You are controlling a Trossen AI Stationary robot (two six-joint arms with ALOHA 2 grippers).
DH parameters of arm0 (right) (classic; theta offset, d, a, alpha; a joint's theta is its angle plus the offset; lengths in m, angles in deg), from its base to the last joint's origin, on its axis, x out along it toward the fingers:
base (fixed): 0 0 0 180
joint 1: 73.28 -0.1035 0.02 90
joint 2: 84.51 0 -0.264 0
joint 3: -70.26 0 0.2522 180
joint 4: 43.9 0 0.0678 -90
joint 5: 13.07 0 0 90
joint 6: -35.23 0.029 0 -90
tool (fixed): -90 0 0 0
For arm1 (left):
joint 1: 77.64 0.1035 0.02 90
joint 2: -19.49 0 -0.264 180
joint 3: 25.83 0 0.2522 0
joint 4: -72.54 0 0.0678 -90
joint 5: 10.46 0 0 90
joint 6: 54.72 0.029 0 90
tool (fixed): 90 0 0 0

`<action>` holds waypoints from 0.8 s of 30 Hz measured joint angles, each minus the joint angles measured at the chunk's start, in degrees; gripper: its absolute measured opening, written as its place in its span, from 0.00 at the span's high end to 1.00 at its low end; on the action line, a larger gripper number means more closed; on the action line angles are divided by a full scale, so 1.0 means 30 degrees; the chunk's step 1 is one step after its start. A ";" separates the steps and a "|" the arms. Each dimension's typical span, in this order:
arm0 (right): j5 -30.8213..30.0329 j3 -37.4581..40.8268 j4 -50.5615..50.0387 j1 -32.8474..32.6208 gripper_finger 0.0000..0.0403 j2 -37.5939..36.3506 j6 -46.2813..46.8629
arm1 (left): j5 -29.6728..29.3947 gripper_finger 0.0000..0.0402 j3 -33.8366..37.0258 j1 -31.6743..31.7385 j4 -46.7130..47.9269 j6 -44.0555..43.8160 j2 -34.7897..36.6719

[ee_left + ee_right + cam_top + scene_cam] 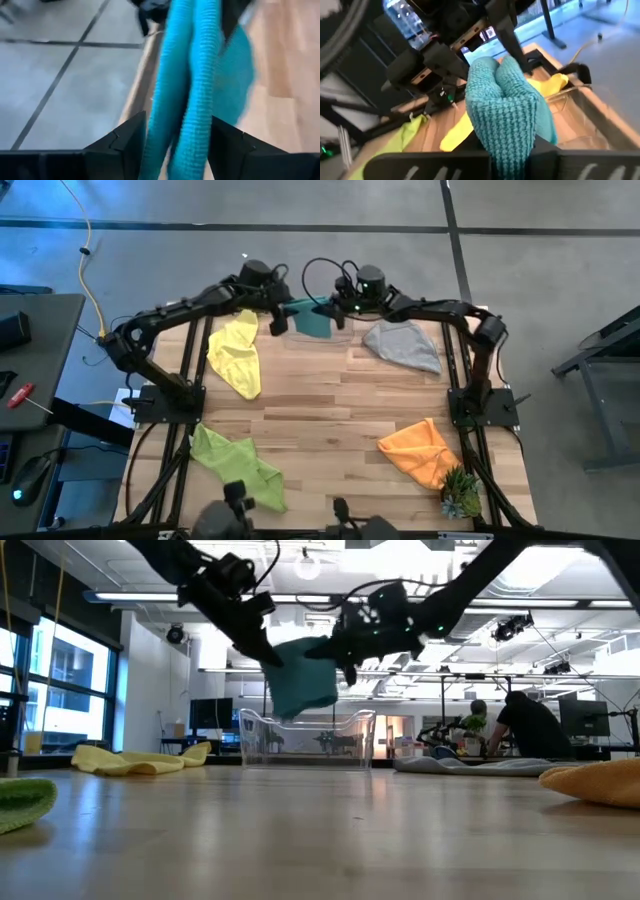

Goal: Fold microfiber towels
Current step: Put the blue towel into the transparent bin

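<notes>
While our right gripper (512, 150) pinches the folded teal towel (312, 319) over the clear bin (305, 738) at 12 o'clock, our left gripper (175, 142) stands part open around it. With only 1 pinch holding, we judge the fold could slip open.

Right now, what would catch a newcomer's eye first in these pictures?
The teal towel hangs in the air at the table's far edge, above the clear plastic bin, with the left gripper and right gripper meeting at it. The right gripper is shut on the towel, while the left gripper's fingers stand open around its folds. The yellow, grey, orange and lime green towels lie crumpled around the table.
</notes>
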 joint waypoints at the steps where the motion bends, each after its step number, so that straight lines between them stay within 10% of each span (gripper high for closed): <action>1: 0.0005 -0.0356 -0.0008 0.0054 1.00 0.0390 0.0629 | 0.0171 0.57 0.0093 0.0302 -0.0007 -0.0042 0.0000; 24: -0.1539 -0.2926 -0.0606 -0.0103 1.00 0.3435 0.7291 | 0.1563 0.58 0.2588 0.2179 -0.3563 -0.2883 -0.0022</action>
